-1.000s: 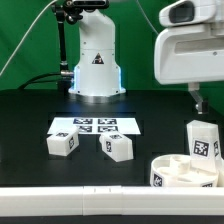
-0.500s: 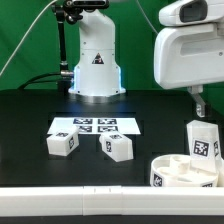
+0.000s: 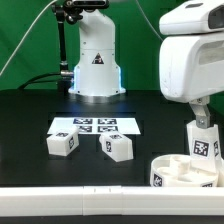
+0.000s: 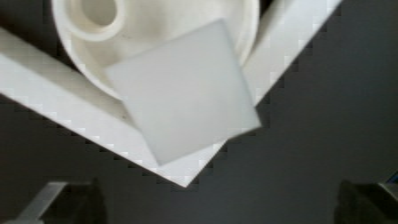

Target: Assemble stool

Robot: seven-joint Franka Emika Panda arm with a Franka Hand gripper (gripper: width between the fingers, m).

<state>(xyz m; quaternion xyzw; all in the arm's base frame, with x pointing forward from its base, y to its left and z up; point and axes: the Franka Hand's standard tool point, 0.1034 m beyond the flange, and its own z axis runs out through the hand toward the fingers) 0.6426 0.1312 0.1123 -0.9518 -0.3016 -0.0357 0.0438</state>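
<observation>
Two-finger gripper [image 3: 203, 112] hangs at the exterior view's right, directly over an upright white blocky plastic leg [image 3: 202, 141] with a black-and-white tag on its face. In the wrist view the dark fingers [image 4: 50, 200] are spread wide with nothing between them. The low round ring-shaped white plastic seat [image 3: 185, 172] sits on the black table [image 3: 30, 120], with that leg standing in it. A second leg block [image 3: 63, 142] and a third leg block [image 3: 117, 148] lie near the marker board [image 3: 95, 125].
</observation>
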